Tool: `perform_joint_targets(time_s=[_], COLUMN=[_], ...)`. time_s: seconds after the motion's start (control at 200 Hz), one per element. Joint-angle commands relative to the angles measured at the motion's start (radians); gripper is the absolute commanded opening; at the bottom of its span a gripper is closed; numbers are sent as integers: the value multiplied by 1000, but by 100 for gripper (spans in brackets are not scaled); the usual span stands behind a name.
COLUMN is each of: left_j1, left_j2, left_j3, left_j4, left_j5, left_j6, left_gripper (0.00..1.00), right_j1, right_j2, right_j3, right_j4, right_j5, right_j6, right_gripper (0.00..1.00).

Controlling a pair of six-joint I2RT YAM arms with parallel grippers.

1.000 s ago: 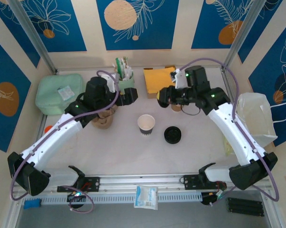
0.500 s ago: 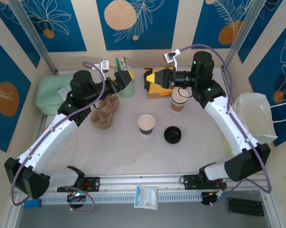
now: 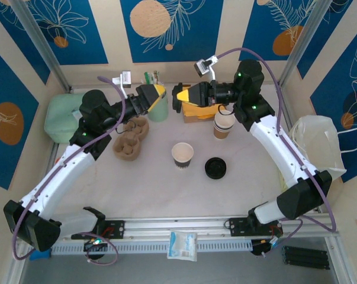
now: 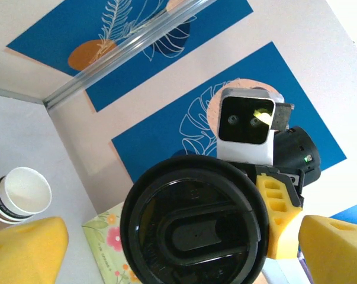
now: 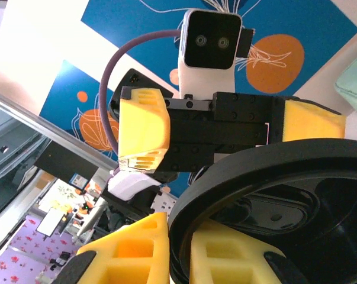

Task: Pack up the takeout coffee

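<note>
One takeout coffee cup (image 3: 182,155) stands open on the table's middle; a nested stack of like cups (image 3: 224,125) (image 4: 21,192) stands right of it. My right gripper (image 3: 179,97) (image 5: 178,236) is raised at the back, pointing left, shut on the rim of a black lid (image 5: 296,195) (image 4: 196,225). My left gripper (image 3: 155,98) (image 4: 178,260) faces it from the left, open wide, with the lid right in front of its yellow fingers (image 4: 24,248). Whether they touch the lid I cannot tell. In the right wrist view the left gripper (image 5: 225,133) shows head-on.
A stack of black lids (image 3: 215,168) lies right of the single cup. The brown pulp carrier (image 3: 129,139) sits under the left arm. At the back are a green box (image 3: 71,115), a green holder (image 3: 157,109) and a yellow packet (image 3: 197,111). A plastic bag (image 3: 320,145) stands far right.
Both grippers rose higher above the table and swung to face each other at the back. The right one carried the lid leftward toward the left gripper, which stayed open.
</note>
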Motion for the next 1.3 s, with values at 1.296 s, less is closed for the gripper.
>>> perform_joint_targets(time_s=[1.296], left_j1=[-51], left_j2=[89], left_j3=[-101], left_j4=[268], left_j5=[14], left_j6=[-215], left_gripper=[99], right_j1=[40], right_j2=[52], right_j3=[9], right_j4=[-5], right_j5=[-4], right_j6=[-39], right_gripper=[11])
